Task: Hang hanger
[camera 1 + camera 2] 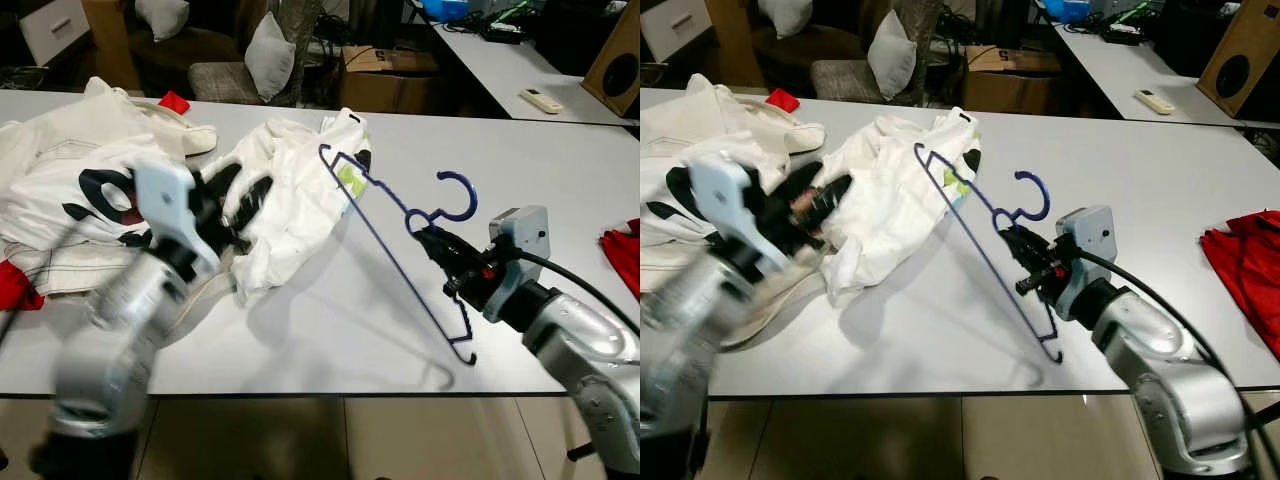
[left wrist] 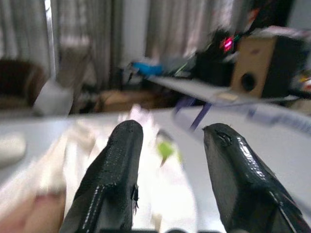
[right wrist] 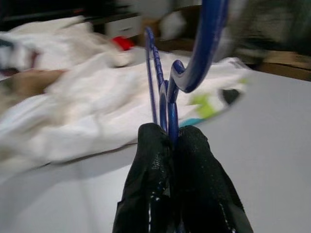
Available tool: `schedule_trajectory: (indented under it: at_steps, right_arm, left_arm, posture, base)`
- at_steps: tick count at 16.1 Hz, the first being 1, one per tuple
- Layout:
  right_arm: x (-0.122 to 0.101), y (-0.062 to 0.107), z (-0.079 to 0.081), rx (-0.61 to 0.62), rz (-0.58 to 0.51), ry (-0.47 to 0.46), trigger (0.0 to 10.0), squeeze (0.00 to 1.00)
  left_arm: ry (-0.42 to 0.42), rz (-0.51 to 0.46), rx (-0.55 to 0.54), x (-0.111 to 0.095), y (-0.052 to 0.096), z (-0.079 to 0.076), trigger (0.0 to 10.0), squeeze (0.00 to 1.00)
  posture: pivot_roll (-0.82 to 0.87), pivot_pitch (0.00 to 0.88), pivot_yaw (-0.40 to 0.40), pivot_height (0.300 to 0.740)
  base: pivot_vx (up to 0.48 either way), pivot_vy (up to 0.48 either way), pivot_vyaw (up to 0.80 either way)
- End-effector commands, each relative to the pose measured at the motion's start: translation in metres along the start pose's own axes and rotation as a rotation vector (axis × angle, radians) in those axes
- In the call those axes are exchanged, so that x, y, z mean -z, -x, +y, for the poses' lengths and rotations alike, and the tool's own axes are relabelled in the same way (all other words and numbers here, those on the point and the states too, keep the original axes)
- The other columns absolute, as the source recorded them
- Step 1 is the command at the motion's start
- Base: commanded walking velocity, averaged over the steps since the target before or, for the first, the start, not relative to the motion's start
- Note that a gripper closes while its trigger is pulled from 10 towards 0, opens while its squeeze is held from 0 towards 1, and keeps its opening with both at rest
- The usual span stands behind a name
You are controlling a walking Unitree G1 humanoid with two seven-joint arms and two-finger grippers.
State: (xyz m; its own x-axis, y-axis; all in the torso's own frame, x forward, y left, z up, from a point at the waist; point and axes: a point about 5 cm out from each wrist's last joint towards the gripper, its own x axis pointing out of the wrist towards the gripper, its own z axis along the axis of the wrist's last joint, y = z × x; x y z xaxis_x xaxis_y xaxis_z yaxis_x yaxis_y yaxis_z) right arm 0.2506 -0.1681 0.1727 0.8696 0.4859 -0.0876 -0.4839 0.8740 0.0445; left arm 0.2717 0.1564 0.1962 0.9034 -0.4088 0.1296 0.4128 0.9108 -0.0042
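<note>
The hanger (image 1: 400,235) is a thin blue wire one, and I have it in my right gripper (image 1: 437,243), whose fingers are pinched tight on the neck just under the hook. It stands tilted over the bench (image 1: 560,170): one shoulder hangs above the surface near the front edge, the other rises toward the white shirt (image 1: 290,205) lying crumpled just beside it. I judge it light and springy, stiff enough to keep its shape but likely to twist or swing if I hold it by a single wire, and smooth enough to slip. The neck, where a small ring joins the hook to the shoulders, looks like the soundest place to grip, and that is where I have it.

My left gripper (image 2: 170,160) hangs over the shirt with its fingers spread apart and nothing between them; that arm is blurred, so I cannot say whether it touches the cloth. More white clothing (image 1: 70,180) is heaped at the bench's left end, and a red cloth (image 1: 1250,265) lies at the right edge.

A green patch shows on the shirt, perhaps a label; I can read no writing anywhere.
</note>
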Motion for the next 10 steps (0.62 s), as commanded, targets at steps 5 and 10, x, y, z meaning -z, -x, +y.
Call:
schedule_trajectory:
  at_steps: [5,10]
  right_arm:
    - [0.014,-0.001,-0.006,0.250,-0.004,0.006,10.0,0.00]
    - [0.017,-0.006,0.002,0.278,-0.008,0.023,10.0,0.00]
  left_arm:
    - [0.038,0.133,-0.090,0.036,0.012,0.002,10.0,0.00]
    - [0.061,0.315,0.013,0.060,0.025,-0.010,10.0,0.00]
  posture:
    - [-0.04,0.000,-0.063,0.740]
    - [-0.05,0.000,-0.059,0.740]
  base:
    - [0.000,0.000,0.00]
    - [0.000,0.000,0.00]
